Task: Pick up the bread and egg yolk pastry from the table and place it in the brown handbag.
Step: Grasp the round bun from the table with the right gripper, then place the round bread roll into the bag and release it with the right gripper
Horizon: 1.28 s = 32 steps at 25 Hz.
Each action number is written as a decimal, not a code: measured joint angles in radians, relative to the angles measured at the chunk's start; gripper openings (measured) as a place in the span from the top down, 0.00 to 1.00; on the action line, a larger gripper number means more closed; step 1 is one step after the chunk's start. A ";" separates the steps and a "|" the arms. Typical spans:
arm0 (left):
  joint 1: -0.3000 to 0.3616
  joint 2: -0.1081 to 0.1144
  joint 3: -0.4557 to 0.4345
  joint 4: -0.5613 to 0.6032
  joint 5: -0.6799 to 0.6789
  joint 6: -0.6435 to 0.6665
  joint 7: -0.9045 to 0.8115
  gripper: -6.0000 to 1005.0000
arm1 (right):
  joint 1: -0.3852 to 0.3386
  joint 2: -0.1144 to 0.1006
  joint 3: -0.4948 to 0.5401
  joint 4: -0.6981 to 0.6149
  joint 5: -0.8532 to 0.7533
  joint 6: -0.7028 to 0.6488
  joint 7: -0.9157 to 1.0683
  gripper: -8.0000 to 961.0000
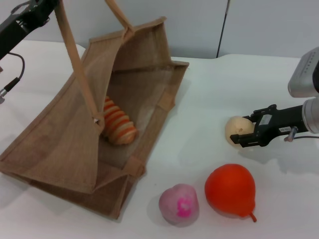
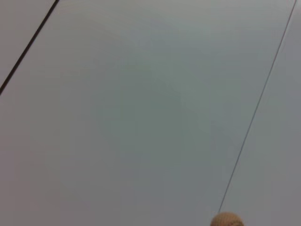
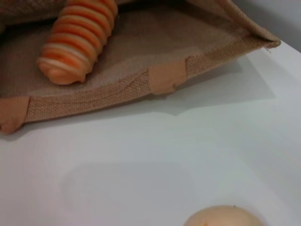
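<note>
The brown handbag lies tipped on the table with its mouth open toward the right. Its handle runs taut up to my left gripper at the top left edge of the head view, which holds it up. The bread lies inside the bag and also shows in the right wrist view. The egg yolk pastry sits on the table to the right of the bag; its top shows in the right wrist view. My right gripper is open, with its jaws on either side of the pastry's right part.
A red-orange pear and a pink ball with a magenta mark lie on the white table in front of the pastry. The bag's open edge faces the right gripper. The left wrist view shows mostly the wall.
</note>
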<state>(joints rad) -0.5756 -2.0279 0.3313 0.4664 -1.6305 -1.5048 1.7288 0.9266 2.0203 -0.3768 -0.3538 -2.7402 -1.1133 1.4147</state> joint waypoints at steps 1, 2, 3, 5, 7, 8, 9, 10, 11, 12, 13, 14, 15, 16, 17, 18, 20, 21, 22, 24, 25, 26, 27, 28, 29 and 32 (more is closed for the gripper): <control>0.000 0.000 0.000 0.000 0.000 0.000 0.000 0.88 | 0.000 0.000 0.000 -0.002 0.001 0.000 0.000 0.29; 0.000 0.000 0.000 0.000 0.000 0.000 0.000 0.88 | -0.001 0.000 0.000 -0.004 0.001 0.000 -0.001 0.29; 0.000 0.000 0.000 0.000 0.000 0.000 0.000 0.88 | -0.002 0.000 0.000 -0.007 0.002 0.000 -0.001 0.30; 0.001 0.000 0.000 0.000 0.000 0.000 0.000 0.88 | -0.004 0.000 0.003 -0.014 0.003 -0.001 0.001 0.30; 0.002 0.000 0.000 0.000 0.000 0.000 0.000 0.88 | -0.005 0.000 0.005 -0.015 0.004 -0.004 0.001 0.31; 0.002 0.000 -0.001 0.000 0.000 -0.001 0.000 0.88 | -0.005 0.000 0.007 -0.018 0.005 -0.007 0.002 0.32; 0.002 0.000 -0.001 0.000 0.000 -0.002 0.000 0.88 | -0.006 0.000 0.010 -0.021 0.006 -0.009 0.002 0.32; 0.002 0.000 -0.001 0.000 0.000 -0.003 0.000 0.88 | -0.007 0.000 0.012 -0.025 0.009 -0.012 0.002 0.32; 0.002 0.000 -0.001 0.000 0.000 -0.004 0.000 0.88 | -0.009 0.000 0.013 -0.029 0.017 -0.014 0.002 0.32; 0.002 0.000 -0.001 0.000 0.000 -0.005 0.000 0.88 | -0.011 0.000 0.013 -0.035 0.028 -0.018 0.002 0.32; 0.002 0.000 0.001 0.000 0.000 -0.006 0.000 0.88 | -0.013 0.000 0.012 -0.043 0.042 -0.026 0.001 0.32; 0.002 0.000 0.002 0.000 0.000 -0.007 0.000 0.88 | -0.018 0.000 0.011 -0.057 0.061 -0.041 -0.002 0.32; 0.000 0.000 0.004 0.000 0.000 -0.008 0.000 0.88 | -0.022 0.000 0.010 -0.071 0.078 -0.056 -0.004 0.33; -0.003 0.000 0.007 0.000 0.000 -0.009 0.000 0.88 | -0.028 0.000 0.009 -0.089 0.097 -0.074 -0.006 0.33; -0.005 0.000 0.008 0.000 0.001 -0.010 0.000 0.88 | -0.035 0.000 0.008 -0.111 0.118 -0.098 -0.007 0.33; -0.010 0.000 0.010 0.000 0.004 -0.010 0.000 0.88 | -0.043 0.000 0.008 -0.133 0.138 -0.123 -0.009 0.34; -0.020 0.000 0.013 0.000 0.010 -0.013 -0.003 0.88 | -0.051 0.000 0.007 -0.163 0.175 -0.182 -0.020 0.36; -0.025 0.000 0.016 0.000 0.013 -0.017 -0.004 0.88 | -0.052 0.000 0.006 -0.173 0.199 -0.220 -0.032 0.36; -0.033 0.000 0.018 0.000 0.016 -0.025 -0.006 0.88 | -0.051 0.000 0.005 -0.176 0.216 -0.249 -0.043 0.37; -0.050 0.000 0.021 0.000 0.026 -0.044 -0.011 0.88 | -0.040 0.000 -0.001 -0.176 0.239 -0.287 -0.056 0.39; -0.058 0.000 0.021 0.000 0.030 -0.051 -0.012 0.88 | -0.029 0.001 -0.011 -0.170 0.248 -0.295 -0.059 0.39; -0.072 0.000 0.021 0.000 0.038 -0.065 -0.015 0.88 | -0.015 0.002 -0.023 -0.162 0.259 -0.299 -0.061 0.40; -0.080 0.000 0.021 0.000 0.042 -0.074 -0.018 0.88 | -0.004 0.003 -0.036 -0.151 0.266 -0.298 -0.062 0.41; -0.090 0.000 0.021 0.000 0.046 -0.085 -0.022 0.88 | 0.013 0.003 -0.055 -0.134 0.280 -0.295 -0.064 0.41; -0.096 0.000 0.021 0.000 0.049 -0.093 -0.026 0.88 | 0.030 0.005 -0.079 -0.111 0.292 -0.289 -0.067 0.42; -0.111 0.002 0.022 0.001 0.049 -0.133 -0.044 0.88 | 0.087 0.007 -0.150 -0.033 0.351 -0.244 -0.082 0.44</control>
<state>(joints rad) -0.6865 -2.0264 0.3528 0.4677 -1.5816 -1.6376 1.6845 1.0133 2.0270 -0.5271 -0.3869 -2.3890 -1.3573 1.3325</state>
